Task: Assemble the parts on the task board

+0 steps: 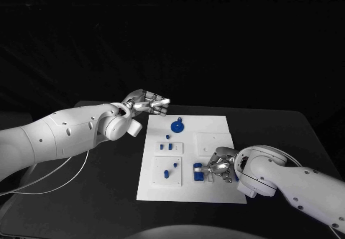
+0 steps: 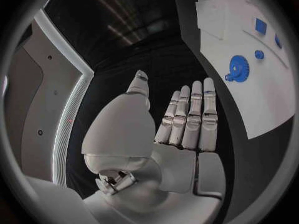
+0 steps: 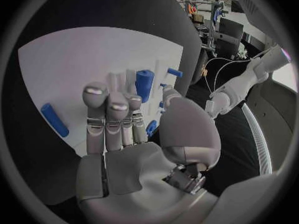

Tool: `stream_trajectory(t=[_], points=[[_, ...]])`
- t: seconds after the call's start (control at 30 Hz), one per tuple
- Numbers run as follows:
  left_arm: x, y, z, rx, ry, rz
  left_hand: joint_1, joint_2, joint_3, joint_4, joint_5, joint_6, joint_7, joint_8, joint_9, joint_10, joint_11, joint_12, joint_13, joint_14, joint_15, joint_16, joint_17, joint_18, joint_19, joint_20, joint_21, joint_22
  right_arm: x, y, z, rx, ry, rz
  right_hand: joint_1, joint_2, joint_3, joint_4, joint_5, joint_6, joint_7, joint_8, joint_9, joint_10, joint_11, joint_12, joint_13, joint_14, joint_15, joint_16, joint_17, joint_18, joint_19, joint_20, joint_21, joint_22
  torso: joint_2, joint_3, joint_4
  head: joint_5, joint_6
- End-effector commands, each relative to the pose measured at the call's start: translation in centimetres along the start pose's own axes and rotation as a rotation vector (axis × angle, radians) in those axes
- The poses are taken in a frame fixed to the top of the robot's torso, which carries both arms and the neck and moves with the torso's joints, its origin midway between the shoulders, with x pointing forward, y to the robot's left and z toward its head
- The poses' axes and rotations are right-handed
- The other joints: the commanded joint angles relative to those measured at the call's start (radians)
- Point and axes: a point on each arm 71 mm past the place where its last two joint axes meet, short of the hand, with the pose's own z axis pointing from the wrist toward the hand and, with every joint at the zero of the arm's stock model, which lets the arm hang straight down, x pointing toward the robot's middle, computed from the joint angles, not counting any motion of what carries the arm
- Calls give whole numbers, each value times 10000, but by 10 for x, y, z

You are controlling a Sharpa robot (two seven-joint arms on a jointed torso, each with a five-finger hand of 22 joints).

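Observation:
The white task board [image 1: 216,130] lies mid-table. A blue gear [image 1: 177,126] stands near its far edge, small blue pieces [image 1: 167,147] sit in the middle, and a blue cylinder [image 1: 198,171] stands near the front. My right hand [image 1: 220,168] hovers low over the board just right of that cylinder [image 3: 144,84], fingers [image 3: 107,115] curled closed, gripping nothing I can see. A blue rod [image 3: 54,119] lies beside its fingers. My left hand [image 1: 148,104] floats off the board's far left corner, fingers [image 2: 193,119] partly curled and close together. The gear [image 2: 237,67] lies off to its side.
Black table [image 1: 100,199] surrounds the board on all sides. A white cable [image 1: 50,186] trails on the table under my left arm. The board's right half carries a bare raised white plate [image 1: 214,141].

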Motion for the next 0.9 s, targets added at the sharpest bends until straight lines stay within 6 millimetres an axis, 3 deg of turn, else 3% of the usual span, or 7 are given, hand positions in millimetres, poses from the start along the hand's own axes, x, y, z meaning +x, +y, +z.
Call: stream_trajectory(t=[0.03, 0.1, 0.27, 0.4, 0.5, 0.63, 0.9], points=[[2, -1, 0, 34, 145, -6, 39, -28, 6, 33, -25, -67, -27, 25, 16, -56, 2, 14, 10, -97, 6, -41, -14, 44, -47, 19, -31, -11, 1, 4, -4, -345, 58, 9, 295, -15, 122, -118, -45, 37, -7, -10, 2, 55, 13, -15, 20, 32, -69, -2, 21, -157, 549, -61, 43, 717, 0, 5, -10, -8, 19], [1, -1, 0, 29, 137, -3, 39, -28, 6, 33, -25, -67, -27, 25, 16, -56, 2, 14, 10, -97, 6, -41, -14, 44, -47, 19, -31, -11, 1, 2, -6, -388, 49, -44, 418, -7, 136, -187, -43, 54, -6, -11, 4, 69, 14, -1, 35, 37, -66, 3, 30, -158, 551, -57, 59, 721, -1, 7, -17, -1, 20], [1, 0, 0, 18, 120, 11, 62, -25, 9, 34, -23, -63, -29, 26, 17, -53, 0, 14, 10, -89, 2, -39, -13, 44, -46, 18, -30, -10, -1, -1, -10, -447, 15, -224, 933, 60, 309, -853, -14, 141, -3, -11, 42, 100, 19, 47, 68, 47, -49, 12, 35, -149, 552, -32, 121, 735, -3, 9, -15, -30, 15], [0, 0, 0, 5, 113, 22, 62, -25, 9, 34, -23, -63, -29, 26, 17, -53, 0, 14, 10, -89, 2, -39, -13, 44, -46, 18, -30, -10, -1, -4, -14, -572, 151, -458, 1176, 69, 420, -1714, 4, 185, 9, -18, 74, 97, 30, 78, 83, 45, -28, 16, 20, -128, 544, -2, 154, 749, 1, 12, -14, -14, 29], [0, 0, 0, -7, 118, 30, 65, 6, 17, -3, -15, -56, -31, 26, 17, -47, -2, 13, 10, -90, 2, -41, -14, 43, -43, 18, -30, -10, 0, -3, -15, -645, 252, -602, 1247, 52, 313, -2056, 18, 196, 9, -18, 86, 91, 33, 102, 95, 42, -19, 39, 25, -128, 542, 11, 178, 760, 2, 14, -16, -9, 36], [0, 0, 0, -18, 136, 33, 66, 17, 20, -17, -12, -53, -32, 26, 18, -45, -3, 13, 10, -90, 2, -41, -14, 43, -42, 17, -30, -10, 0, -4, -15, -604, 175, -772, 1333, 101, 446, -2315, 10, 274, -18, -22, 102, 121, 21, 148, 117, 47, -19, 60, 30, -137, 547, 13, 210, 775, 2, 6, -12, -39, 36], [1, 0, 1, -32, 186, 27, 40, 22, 19, -40, -19, -46, -35, 26, 18, -37, -5, 14, 11, -89, 3, -40, -14, 43, -44, 17, -30, -10, -2, -3, -11, -375, -287, -937, 1180, 182, 790, -2322, 68, 427, -78, -22, 96, 240, -19, 314, 243, 54, -40, 80, 20, -161, 555, -7, 246, 774, 11, 1, 10, -61, 21]])
